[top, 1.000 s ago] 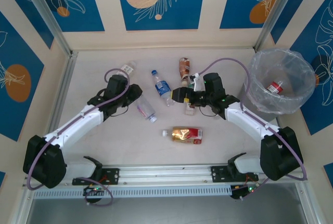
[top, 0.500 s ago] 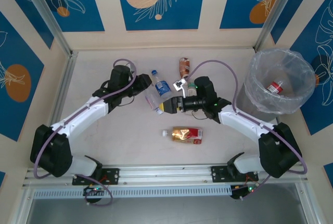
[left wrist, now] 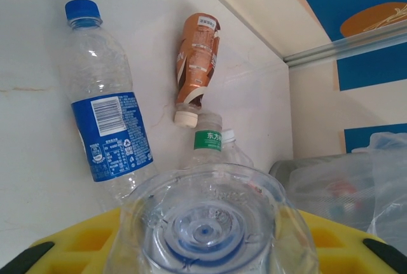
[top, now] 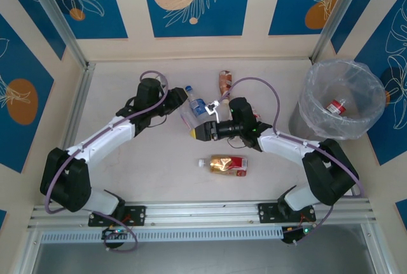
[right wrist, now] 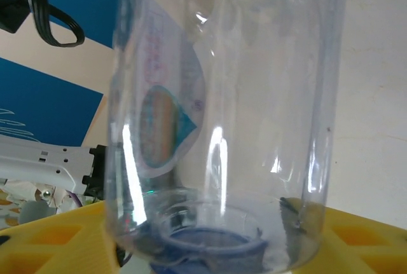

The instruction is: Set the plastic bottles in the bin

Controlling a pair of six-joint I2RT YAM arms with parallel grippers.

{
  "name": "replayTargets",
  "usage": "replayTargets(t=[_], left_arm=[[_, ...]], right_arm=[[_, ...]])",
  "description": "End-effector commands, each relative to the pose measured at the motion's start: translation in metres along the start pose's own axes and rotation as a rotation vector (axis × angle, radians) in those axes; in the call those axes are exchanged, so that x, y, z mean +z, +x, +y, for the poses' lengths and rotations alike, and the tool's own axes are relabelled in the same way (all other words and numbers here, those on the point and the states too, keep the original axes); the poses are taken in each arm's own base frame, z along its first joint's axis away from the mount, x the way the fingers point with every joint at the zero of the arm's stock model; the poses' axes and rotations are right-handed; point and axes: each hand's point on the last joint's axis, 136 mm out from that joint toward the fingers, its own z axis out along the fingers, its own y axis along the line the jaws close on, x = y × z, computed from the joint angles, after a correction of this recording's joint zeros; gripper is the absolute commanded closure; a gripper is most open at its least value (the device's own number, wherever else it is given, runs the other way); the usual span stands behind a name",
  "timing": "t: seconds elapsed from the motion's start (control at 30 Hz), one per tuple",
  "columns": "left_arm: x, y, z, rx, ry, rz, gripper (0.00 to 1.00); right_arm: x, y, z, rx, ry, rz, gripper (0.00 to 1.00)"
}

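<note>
A clear bottle [top: 189, 119] with a blue cap hangs above the table between both grippers. My left gripper [top: 178, 107] is shut on its base end [left wrist: 210, 223]. My right gripper [top: 198, 131] has its yellow pads either side of the cap end [right wrist: 222, 128]; whether they press on it is unclear. Lying on the table are a blue-label bottle [top: 198, 104] [left wrist: 108, 134], a brown bottle [top: 224, 81] [left wrist: 197, 64], a green-label bottle [left wrist: 208, 140] and a gold-wrapped bottle [top: 227, 164]. The bin [top: 313, 118] stands at the right with a red-label bottle [top: 335, 106] inside.
Walls close the table off at the back and on both sides, with metal posts in the far corners. The bin's crinkly liner [left wrist: 362, 172] rises well above the tabletop. My left arm [right wrist: 38, 159] lies close behind the held bottle.
My left gripper lifted the clear bottle off the table and carried it right. My right gripper swung left to meet it, and its jaws narrowed around the cap end.
</note>
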Motion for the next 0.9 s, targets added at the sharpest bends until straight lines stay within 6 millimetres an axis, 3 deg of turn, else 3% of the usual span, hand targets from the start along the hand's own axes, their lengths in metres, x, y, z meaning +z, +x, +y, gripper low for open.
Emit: replayTargets(t=[0.0, 0.13, 0.37, 0.7, 0.87], left_arm=[[0.000, -0.011, -0.012, -0.010, 0.040, -0.026, 0.75], [0.000, -0.011, -0.009, -0.008, 0.024, -0.026, 0.75], [0.003, -0.010, -0.010, -0.006, 0.030, -0.014, 0.71], [-0.001, -0.008, -0.023, 0.046, 0.069, 0.012, 0.01], [-0.009, -0.011, -0.031, 0.090, 0.091, -0.001, 0.00]], right_arm=[[0.002, 0.002, -0.001, -0.027, -0.009, -0.003, 0.41], [0.001, -0.002, 0.002, -0.039, -0.008, -0.017, 0.57], [-0.001, -0.003, 0.002, -0.051, 0.002, -0.020, 0.68], [-0.010, -0.009, 0.003, -0.073, 0.031, -0.047, 0.71], [-0.014, -0.011, -0.001, -0.068, 0.050, -0.058, 0.72]])
